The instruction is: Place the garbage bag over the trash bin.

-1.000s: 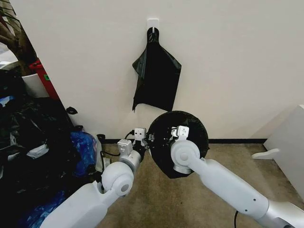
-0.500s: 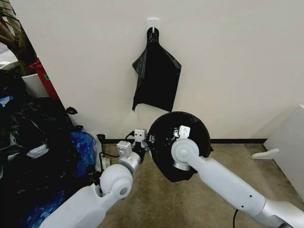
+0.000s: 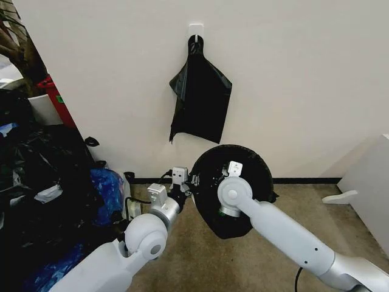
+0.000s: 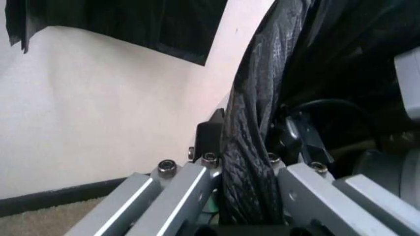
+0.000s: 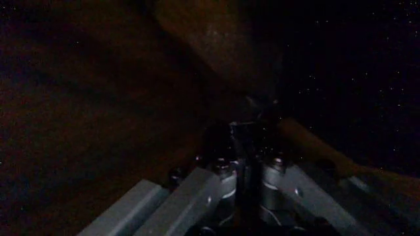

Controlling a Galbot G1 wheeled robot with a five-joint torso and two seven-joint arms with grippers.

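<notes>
Against a second ago, I see the black-wrapped round opening a little lower and further right in the head view, and my left elbow has dropped slightly; the wall items sit as they did.

The garbage bag (image 3: 234, 182) is stretched over the trash bin (image 3: 243, 159), just right of centre in the head view, so the bin reads as a black disc tipped toward me with its mouth facing the camera. Only a sliver of its white shows, by my left hand.

My left hand (image 3: 187, 180) is at the disc's left edge, and in the left wrist view its fingers (image 4: 196, 189) are clamped on a twisted fold of the bag (image 4: 253, 147) that runs up between them. My right hand (image 3: 230, 165) reaches into the mouth of the bin; the right wrist view is very dark, but the fingers (image 5: 226, 184) look pressed together on a thin sheet of the bag (image 5: 217, 44).

Room to move: bare wall above and to the right of the bin, open carpet floor (image 3: 304, 207) on the lower right. A white panel (image 3: 371, 182) closes the far right edge. The left side is crowded by a heap of black sacks (image 3: 36, 182) and a blue bag (image 3: 106, 188).

Spare black bags (image 3: 200, 97) hang from a white hook (image 3: 196, 29) at upper centre, above the bin and apart from it. A red container (image 3: 58, 100) leans at upper left.
</notes>
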